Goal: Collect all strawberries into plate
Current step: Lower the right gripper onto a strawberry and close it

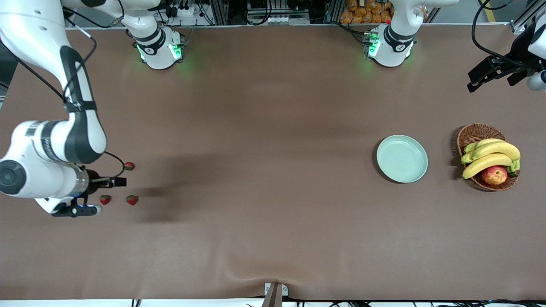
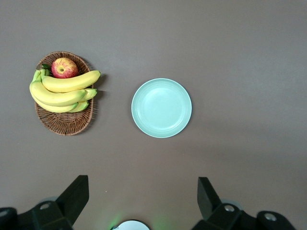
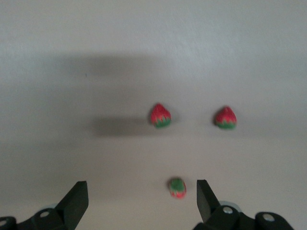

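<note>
Three small red strawberries [image 3: 160, 115] with green tops lie on the table under the right tool [image 3: 139, 201], its fingers apart.

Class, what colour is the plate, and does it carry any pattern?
The plate is plain pale mint green, unpatterned; the left wrist view shows it best.

Brown-covered table [image 1: 273, 128], cluttered rack [image 1: 273, 10] alongside

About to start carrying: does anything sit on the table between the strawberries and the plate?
Nothing visible. The three strawberries lie under the open right gripper; bare table runs to the empty plate.
</note>
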### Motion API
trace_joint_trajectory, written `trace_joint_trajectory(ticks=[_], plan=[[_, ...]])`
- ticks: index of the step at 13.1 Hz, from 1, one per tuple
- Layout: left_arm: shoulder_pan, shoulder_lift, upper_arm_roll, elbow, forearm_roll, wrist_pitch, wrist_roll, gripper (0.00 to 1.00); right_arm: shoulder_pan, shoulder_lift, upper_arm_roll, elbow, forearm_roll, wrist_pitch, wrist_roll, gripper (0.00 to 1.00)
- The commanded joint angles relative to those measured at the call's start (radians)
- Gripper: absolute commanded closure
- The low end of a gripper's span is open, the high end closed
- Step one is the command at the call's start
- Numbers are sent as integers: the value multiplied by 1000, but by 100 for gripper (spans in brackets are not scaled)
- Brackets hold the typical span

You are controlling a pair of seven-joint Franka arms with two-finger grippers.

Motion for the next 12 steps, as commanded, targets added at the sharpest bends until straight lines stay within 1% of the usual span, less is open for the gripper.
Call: trace_joint_trajectory(ticks=[1, 4, 8, 12], plan=[[8, 7, -2, 18, -16, -6, 14, 0, 25, 48, -7, 34, -1, 80, -12, 0], [8, 8, -2, 16, -16, -4, 14, 0, 8, 108, -7, 24, -1, 157, -13, 0], [8, 15, -2, 15, -16, 8, 14, 0, -3, 175, -7, 22, 12, 166, -15, 0], [8, 19, -2, 15, -16, 16, 14, 0, -12, 217, -7, 22, 17, 168, -3, 0]])
